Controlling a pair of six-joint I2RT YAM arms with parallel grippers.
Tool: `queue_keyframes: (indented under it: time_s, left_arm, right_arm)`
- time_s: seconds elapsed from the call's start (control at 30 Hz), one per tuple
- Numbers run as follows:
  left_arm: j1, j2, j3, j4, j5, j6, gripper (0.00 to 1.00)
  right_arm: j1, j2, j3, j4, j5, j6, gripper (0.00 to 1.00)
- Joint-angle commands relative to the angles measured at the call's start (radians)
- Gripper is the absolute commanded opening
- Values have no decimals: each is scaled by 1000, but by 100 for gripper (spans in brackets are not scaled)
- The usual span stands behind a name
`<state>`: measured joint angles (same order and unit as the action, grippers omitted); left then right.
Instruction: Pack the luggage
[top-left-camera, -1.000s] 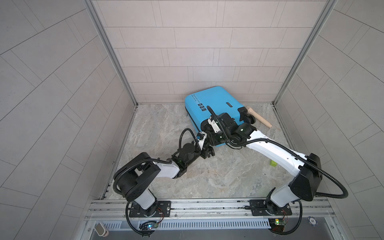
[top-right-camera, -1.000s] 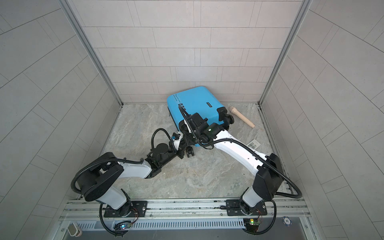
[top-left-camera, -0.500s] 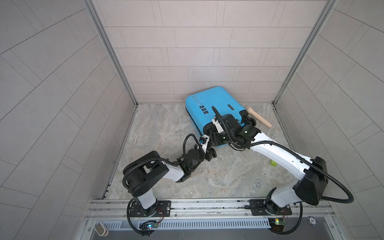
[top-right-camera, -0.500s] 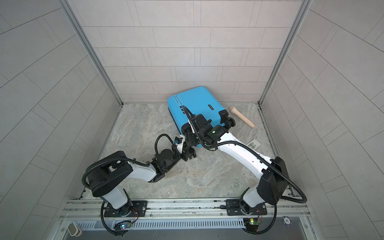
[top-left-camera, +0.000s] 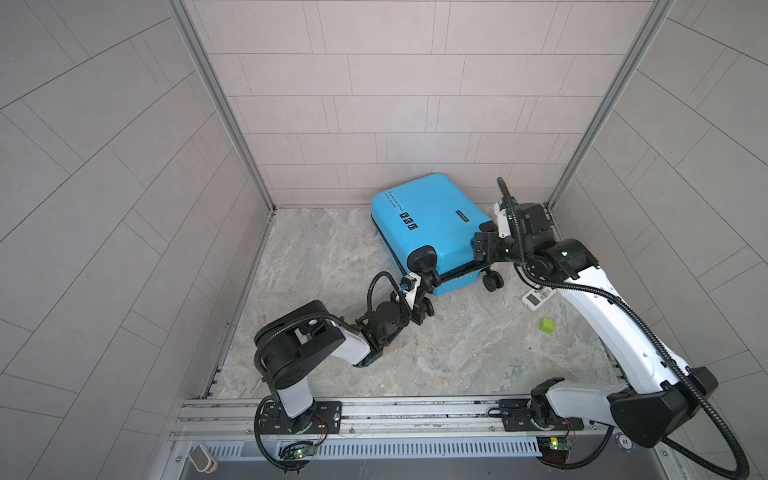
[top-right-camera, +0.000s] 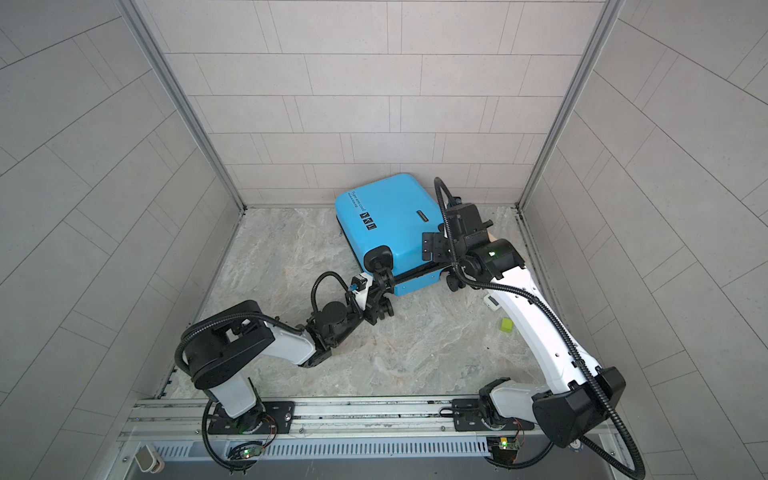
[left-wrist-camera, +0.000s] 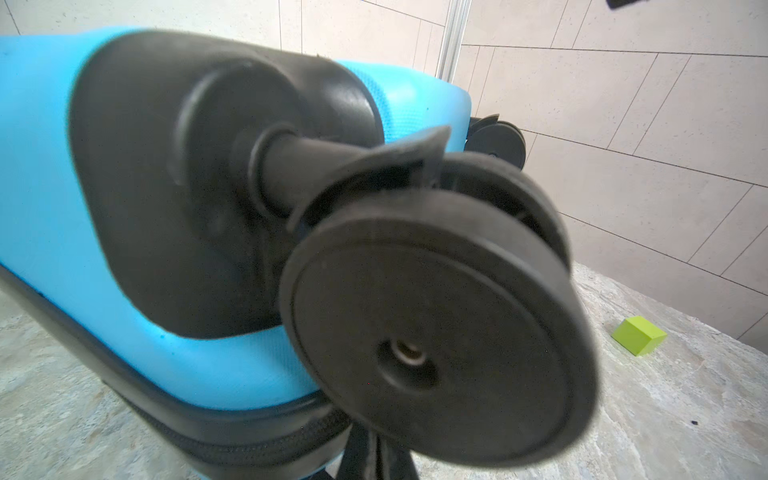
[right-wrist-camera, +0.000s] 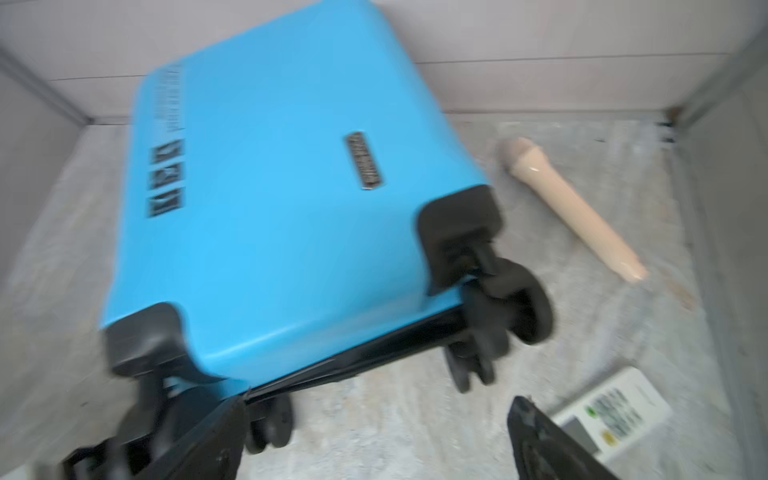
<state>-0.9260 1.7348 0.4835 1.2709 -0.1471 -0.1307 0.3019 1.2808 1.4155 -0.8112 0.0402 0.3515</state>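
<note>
Green block (top-left-camera: 547, 325) and remote (top-left-camera: 538, 297) lay unpacked on the surface (top-left-camera: 457, 353). Left pincer (top-left-camera: 428, 282) clenched by a wheel (left-wrist-camera: 436, 332) of the luggage (top-left-camera: 428, 220) — on what, unclear. Right pincer (right-wrist-camera: 380, 403) released, empty. Luggage lay flat at the rear, seam still closed — opening step, I judged; next called for spreading it wide.

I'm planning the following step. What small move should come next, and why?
Probably ease the open right gripper into the seam at the wheel end of the luggage and lift the lid: it is still shut, and the remote, wooden stick and green cube lie outside.
</note>
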Motion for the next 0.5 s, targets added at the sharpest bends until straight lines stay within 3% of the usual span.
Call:
queue_keyframes:
  time_s: [0.0, 0.47]
  left_arm:
    - [-13, 11, 21, 57, 41, 6, 0]
    - [-8, 15, 12, 58, 13, 14, 0]
  right_arm:
    - [-78, 43, -18, -107, 60, -72, 100]
    - [-212, 309, 74, -64, -74, -184, 99]
